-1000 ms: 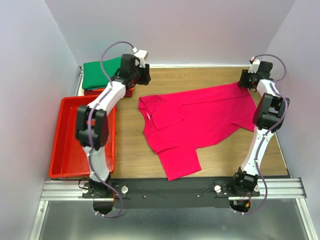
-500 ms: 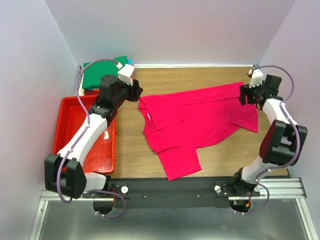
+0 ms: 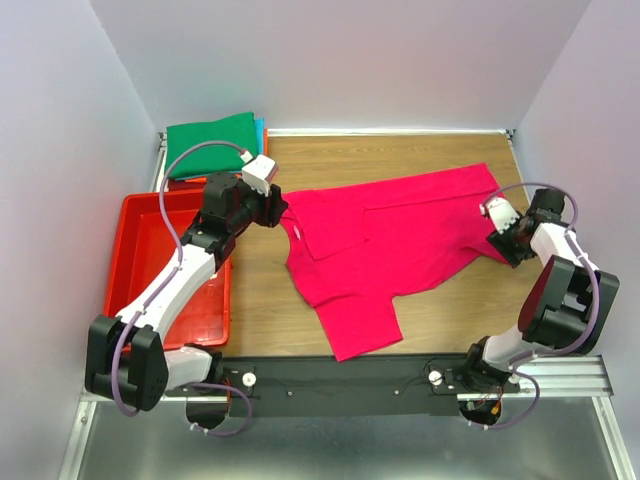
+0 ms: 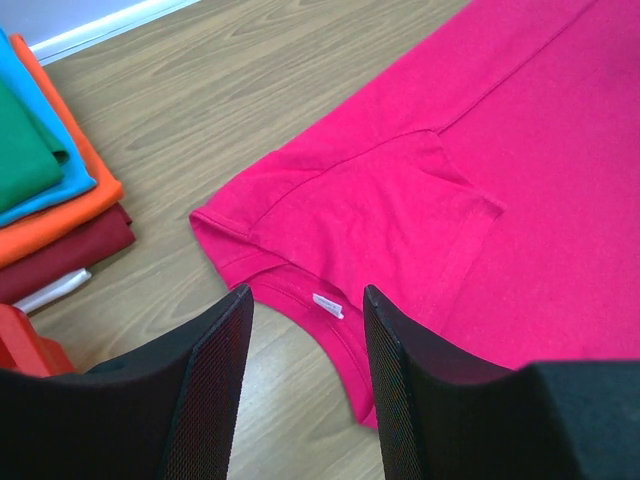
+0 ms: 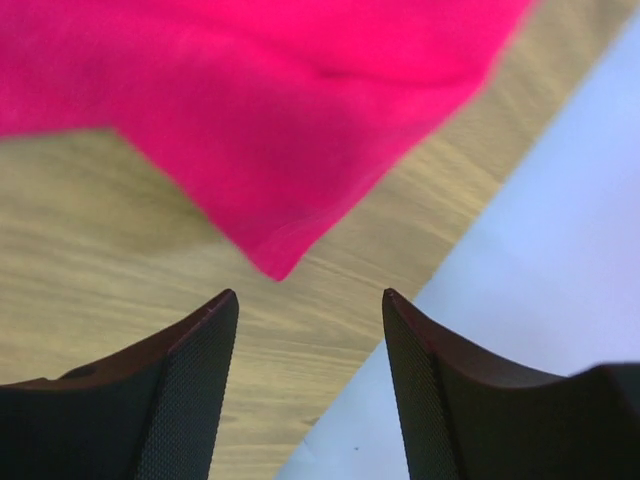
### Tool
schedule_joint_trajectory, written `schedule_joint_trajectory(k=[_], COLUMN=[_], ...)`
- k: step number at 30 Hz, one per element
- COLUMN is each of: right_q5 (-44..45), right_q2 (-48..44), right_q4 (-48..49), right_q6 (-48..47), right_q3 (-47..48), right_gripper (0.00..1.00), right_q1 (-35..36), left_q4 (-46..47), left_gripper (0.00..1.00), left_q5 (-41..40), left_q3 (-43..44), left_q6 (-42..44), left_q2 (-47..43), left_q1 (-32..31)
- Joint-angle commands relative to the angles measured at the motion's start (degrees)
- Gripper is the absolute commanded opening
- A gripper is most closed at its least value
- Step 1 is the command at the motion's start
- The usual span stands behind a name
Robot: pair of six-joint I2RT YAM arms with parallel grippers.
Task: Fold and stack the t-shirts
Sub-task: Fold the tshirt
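Closest in, pink shirt [image 3: 390,250]: soft matte cotton, spread flat on wood-grain table [image 3: 400,160], one sleeve folded over its body. Glossy red plastic tray [image 3: 130,290] at left. Over the collar, left gripper [image 4: 307,300]: textured black jaws apart, empty. By the shirt's pointed right corner, right gripper [image 5: 308,297]: jaws apart, empty. Far left corner: stack [image 3: 212,145] of folded rectangles, green on top.

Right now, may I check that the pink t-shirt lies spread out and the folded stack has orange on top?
No: the folded stack has green on top, as the top external view shows. The pink t-shirt does lie spread out.
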Motion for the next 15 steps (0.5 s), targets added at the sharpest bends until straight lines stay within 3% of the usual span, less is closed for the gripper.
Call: schedule_joint_trajectory(k=[1,8,15], right_q5=[3.8,0.4,-2.0], right_q2=[1.2,3.9,6.7], right_q4=[-3.3,-3.6,-4.0], right_q6=[-11.9,-14.8,-15.2], right_q3=[-2.2,-2.8,-2.6], right_gripper=[0.64,0.54,0.51], right_q1=[0.1,0.1,0.1], left_q4=[1.6,1.7,1.6], left_gripper=[0.56,0.56,0.56], left_q5=[2.3,1.8,2.3], left_q3=[0.1,-0.8,-0.6], left_q6=[0.8,0.8,0.8], left_q2=[0.5,0.4,1.2], left_q1=[-0.5,-0.6,-0.7])
